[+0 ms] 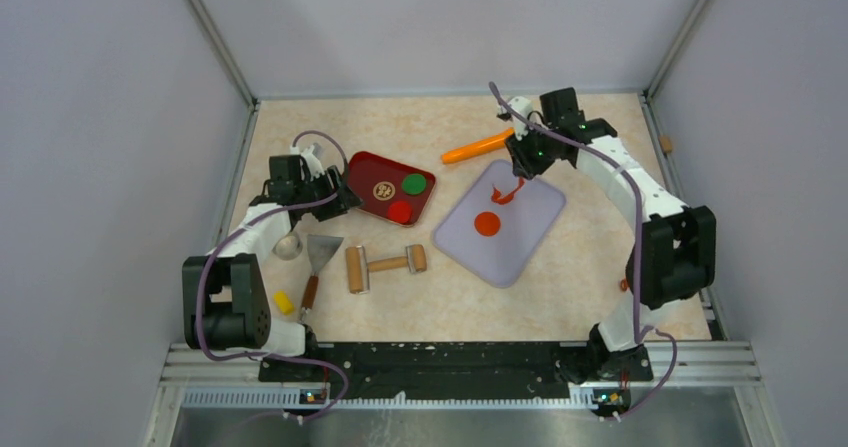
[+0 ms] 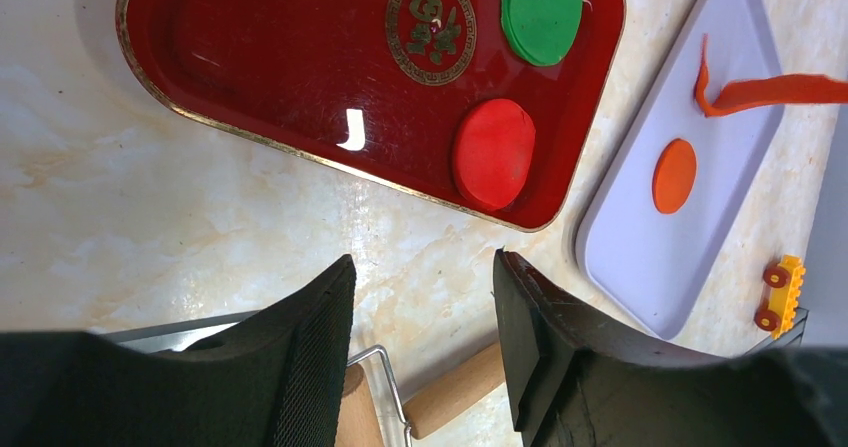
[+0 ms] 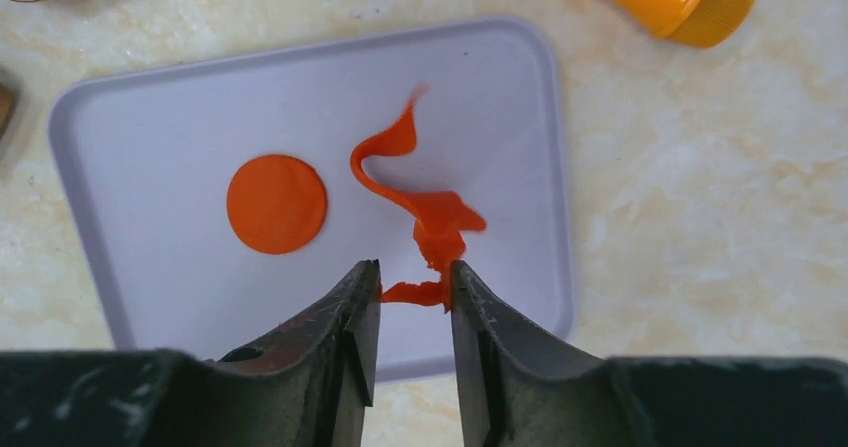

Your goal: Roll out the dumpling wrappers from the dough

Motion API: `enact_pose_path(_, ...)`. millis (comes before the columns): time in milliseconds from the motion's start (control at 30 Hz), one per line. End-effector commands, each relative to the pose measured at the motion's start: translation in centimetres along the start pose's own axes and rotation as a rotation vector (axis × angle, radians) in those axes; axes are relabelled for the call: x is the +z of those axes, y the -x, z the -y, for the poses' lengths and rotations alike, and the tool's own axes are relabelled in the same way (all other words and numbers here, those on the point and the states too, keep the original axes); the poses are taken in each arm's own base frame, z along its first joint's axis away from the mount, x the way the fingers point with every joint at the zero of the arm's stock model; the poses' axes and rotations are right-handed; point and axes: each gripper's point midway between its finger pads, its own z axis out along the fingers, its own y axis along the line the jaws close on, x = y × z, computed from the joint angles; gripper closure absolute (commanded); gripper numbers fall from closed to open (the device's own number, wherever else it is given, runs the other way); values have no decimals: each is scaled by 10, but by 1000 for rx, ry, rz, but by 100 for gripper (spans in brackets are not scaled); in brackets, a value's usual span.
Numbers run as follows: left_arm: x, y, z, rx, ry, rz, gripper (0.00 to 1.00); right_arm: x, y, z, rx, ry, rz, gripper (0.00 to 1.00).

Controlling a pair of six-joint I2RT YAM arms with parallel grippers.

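Observation:
One dumpling wrapper point(image 1: 487, 224), a thin flat round orange-red disc, lies on the lilac board point(image 1: 530, 237). It also shows in the right wrist view point(image 3: 276, 204) and the left wrist view point(image 2: 675, 175). My right gripper point(image 3: 412, 272) is over the board's far edge point(image 1: 521, 170). It is opening around one end of a twisted orange clay scrap strip point(image 3: 430, 212) that rises off the board point(image 1: 503, 195). My left gripper point(image 2: 425, 267) is open and empty, above the table between the red tray point(image 2: 250, 77) and the wooden rolling pin point(image 2: 460, 392).
The red tray point(image 1: 365, 172) holds a green disc point(image 1: 413, 183), a red disc point(image 1: 399, 212) and a brown patterned emblem point(image 1: 383, 191). The rolling pin point(image 1: 385, 264), a scraper point(image 1: 320, 257), a metal ball point(image 1: 288, 246) and a yellow piece point(image 1: 284, 302) lie at front left. An orange tool point(image 1: 478, 148) lies behind the board.

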Motion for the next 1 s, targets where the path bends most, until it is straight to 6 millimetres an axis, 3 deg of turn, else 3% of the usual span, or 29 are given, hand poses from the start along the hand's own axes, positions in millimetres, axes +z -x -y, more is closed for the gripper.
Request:
enact_pose_path(0, -5, 11, 11, 45, -36, 32, 44, 24, -24, 2, 62, 24, -66, 64)
enact_pose_path(167, -6, 10, 13, 55, -50, 32, 43, 29, -24, 6, 99, 23, -74, 57)
enact_pose_path(367, -5, 10, 18, 69, -77, 31, 43, 16, -7, 12, 131, 23, -33, 49)
enact_pose_path(567, -1, 13, 39, 128, -158, 15, 40, -7, 13, -20, 127, 205, 34, 39)
enact_pose_path(733, 15, 17, 114, 260, -394, -43, 31, -5, -14, -39, 68, 299, -14, 32)
enact_pose_path(800, 26, 17, 146, 328, -476, -74, 16, -8, -14, -43, 21, 316, 9, 30)
enact_pose_path(967, 67, 14, 215, 315, -657, -205, 1, -9, -4, -43, -66, 339, 79, 26)
